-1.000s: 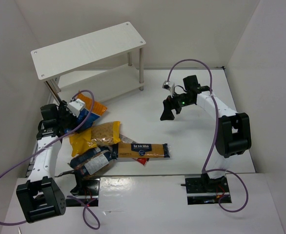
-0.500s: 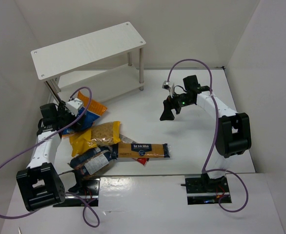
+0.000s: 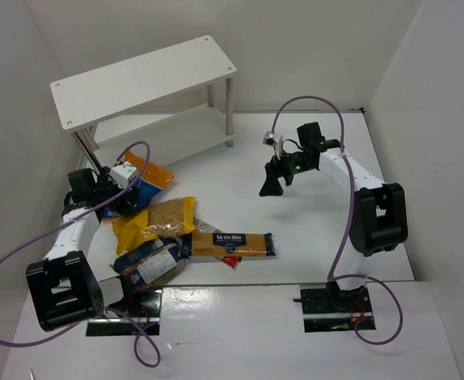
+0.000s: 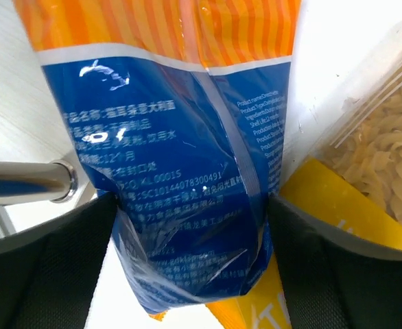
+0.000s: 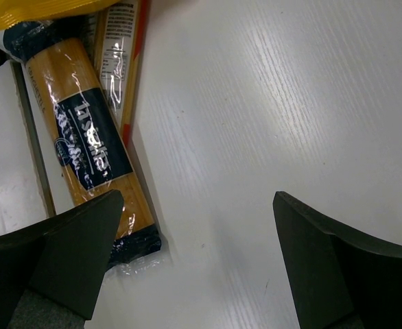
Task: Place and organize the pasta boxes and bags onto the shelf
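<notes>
White shelf (image 3: 145, 79) at 11 o'clock has no pasta on it yet. Box (image 3: 232, 244), yellow bag (image 3: 157, 220), dark bag (image 3: 149, 265) lie on desk (image 3: 311, 229) at 8 o'clock. L jaws spread astride blue bag (image 4: 167, 137), not squeezing; R jaws spread, mid-desk, w/ nothing.

White tabletop (image 3: 311, 237) with a faint wood grain, matte and evenly lit, seen close in the right wrist view as fine pale streaks. Enclosed on three sides by plain white panels: left wall (image 3: 10, 103), back wall (image 3: 311, 47), right wall (image 3: 438, 134), meeting at the far corners. Along the near edge, a raised white ledge (image 3: 232, 332), stepped above the table with a thin dark shadow line between.
</notes>
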